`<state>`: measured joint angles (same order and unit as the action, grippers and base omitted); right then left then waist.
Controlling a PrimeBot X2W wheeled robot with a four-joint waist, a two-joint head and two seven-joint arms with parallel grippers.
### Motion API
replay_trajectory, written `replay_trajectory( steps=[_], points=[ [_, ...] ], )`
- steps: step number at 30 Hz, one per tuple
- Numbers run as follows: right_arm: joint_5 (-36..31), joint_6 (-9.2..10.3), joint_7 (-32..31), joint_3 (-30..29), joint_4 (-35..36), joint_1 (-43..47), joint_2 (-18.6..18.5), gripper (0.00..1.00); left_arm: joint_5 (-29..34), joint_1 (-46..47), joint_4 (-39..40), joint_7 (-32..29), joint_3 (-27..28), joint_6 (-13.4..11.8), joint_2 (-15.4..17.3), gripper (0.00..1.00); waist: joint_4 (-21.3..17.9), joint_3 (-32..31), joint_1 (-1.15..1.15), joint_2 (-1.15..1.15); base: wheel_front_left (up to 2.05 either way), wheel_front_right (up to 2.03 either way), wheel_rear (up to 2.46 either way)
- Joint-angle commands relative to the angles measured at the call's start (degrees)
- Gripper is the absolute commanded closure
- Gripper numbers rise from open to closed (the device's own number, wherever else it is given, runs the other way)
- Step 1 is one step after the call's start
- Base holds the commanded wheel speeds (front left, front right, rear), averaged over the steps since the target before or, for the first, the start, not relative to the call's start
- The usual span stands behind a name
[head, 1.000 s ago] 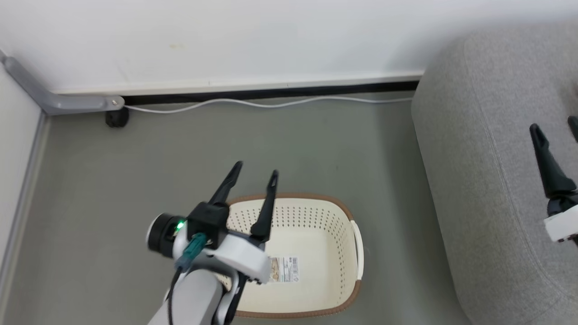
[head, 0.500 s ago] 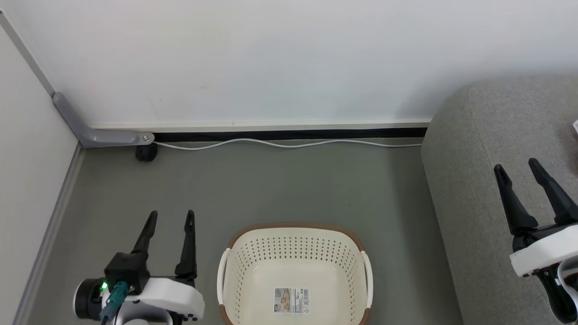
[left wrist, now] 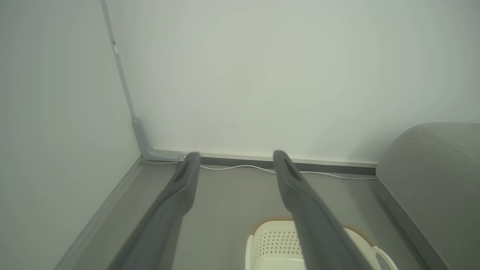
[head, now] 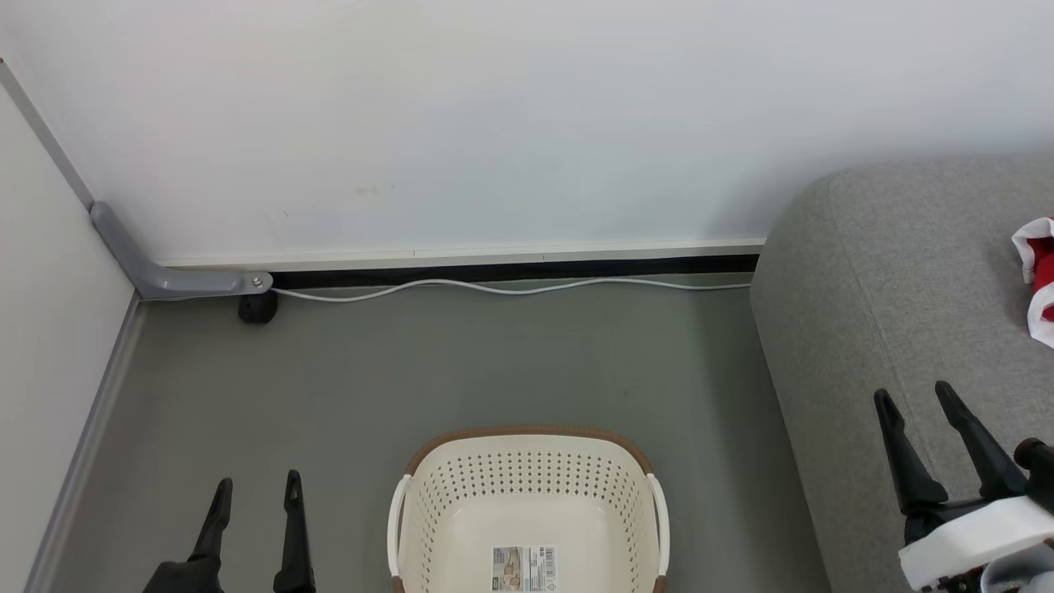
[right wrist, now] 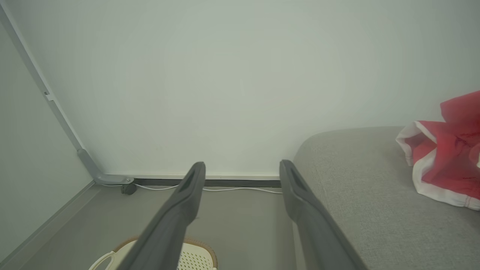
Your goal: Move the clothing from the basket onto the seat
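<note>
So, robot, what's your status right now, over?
Left gripper open, right gripper open, both empty. Red clothing lies on the sofa, none seen in the basket. Nothing blocking seen.

A: Where are the red clothes?
B: On the seat, bunched up, red with white trim.
A: And the basket?
B: Left of the seat, apart from it. Cream with holes, brown rim, white handles, upright, a sticker on its bottom.

The smooth grey-green floor carries a cream perforated plastic basket (brown-rimmed, barcode sticker inside) and a thin white cable. The grey woven-fabric sofa standing on it bears red white-trimmed clothing.
</note>
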<state>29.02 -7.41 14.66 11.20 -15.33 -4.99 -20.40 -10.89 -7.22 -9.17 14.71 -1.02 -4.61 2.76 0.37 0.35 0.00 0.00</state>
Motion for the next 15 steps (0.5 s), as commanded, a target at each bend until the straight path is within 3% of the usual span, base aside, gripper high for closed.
replay_trajectory(
  steps=[1, 15],
  points=[
    [-0.83, -0.08, 0.34, 0.48, 1.76, 0.66, -0.67, 0.0, 0.75, 0.33, 2.36, 0.29, 1.96, -0.38, 0.25, 0.0, -0.46, -0.38, 0.0, 0.0, 0.0, 0.0, 0.0],
    [-2.94, -0.08, 0.34, 1.19, 0.65, 3.51, 1.64, 0.0, -0.26, -2.5, 2.55, 0.29, -0.25, -2.09, 0.13, 0.0, -0.82, -1.63, 0.0, 0.0, 0.0, 0.0, 0.0]
  ],
)
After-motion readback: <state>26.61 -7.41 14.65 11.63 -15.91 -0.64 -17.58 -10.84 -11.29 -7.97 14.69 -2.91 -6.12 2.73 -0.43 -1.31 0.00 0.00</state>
